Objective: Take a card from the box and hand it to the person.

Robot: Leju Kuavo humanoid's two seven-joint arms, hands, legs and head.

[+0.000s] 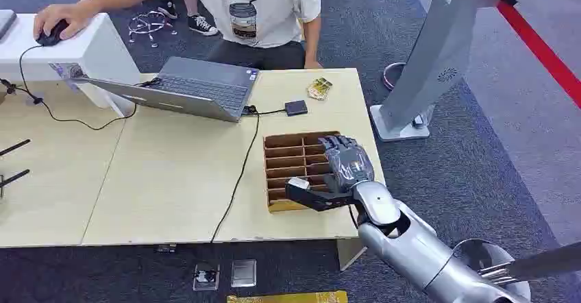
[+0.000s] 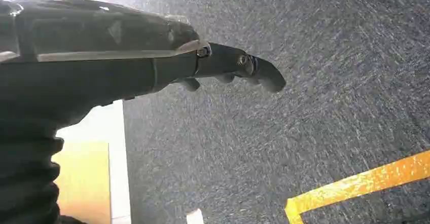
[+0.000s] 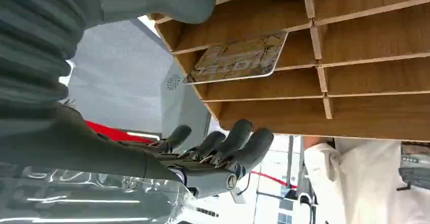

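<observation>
The right hand (image 1: 340, 169) hovers over the box (image 1: 294, 153) at the worktop's (image 1: 171, 173) four o'clock corner, fingers (image 3: 238, 138) spread and empty, thumb poised opposite to pinch the card (image 3: 238, 58) leaning in a compartment

The right arm (image 1: 418, 248) is reaching forward from the lower right, its right hand (image 1: 342, 169) hovering with fingers (image 3: 238, 143) extended and apart, thumb (image 1: 308, 193) spread out sideways, holding nothing. The left hand (image 2: 223, 64) is hanging low, fingers loosely extended, gripping nothing.
</observation>
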